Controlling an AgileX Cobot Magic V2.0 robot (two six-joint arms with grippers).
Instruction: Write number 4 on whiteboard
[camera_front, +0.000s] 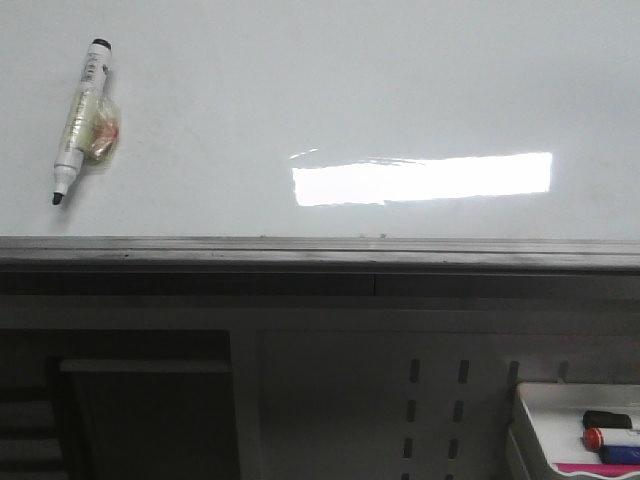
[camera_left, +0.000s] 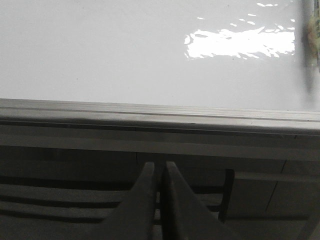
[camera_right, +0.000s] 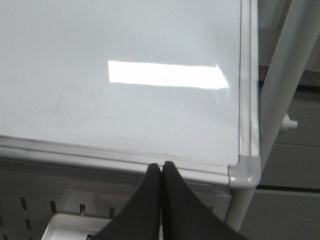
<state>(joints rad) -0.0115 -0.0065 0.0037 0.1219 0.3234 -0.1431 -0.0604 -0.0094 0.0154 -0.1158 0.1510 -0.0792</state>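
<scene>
Whiteboard (camera_front: 330, 110) stood upright and glossy, grey metal edge at the bottom, bare of any stroke; no number 4 was drawn yet. Marker pen (camera_front: 80, 118) was uncapped on the board near its far left part, tip toward the bottom edge, probably left within the left arm's reach. Left pincer (camera_left: 159, 172) and right pincer (camera_right: 161, 172) were both closed on nothing, the left nearly still, the right moving

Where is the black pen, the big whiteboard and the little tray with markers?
black pen (camera_front: 80, 118), front view, middle of its barrel.
whiteboard (camera_front: 400, 90), front view, bare white surface.
marker tray (camera_front: 545, 415), front view, its white rim.
</scene>
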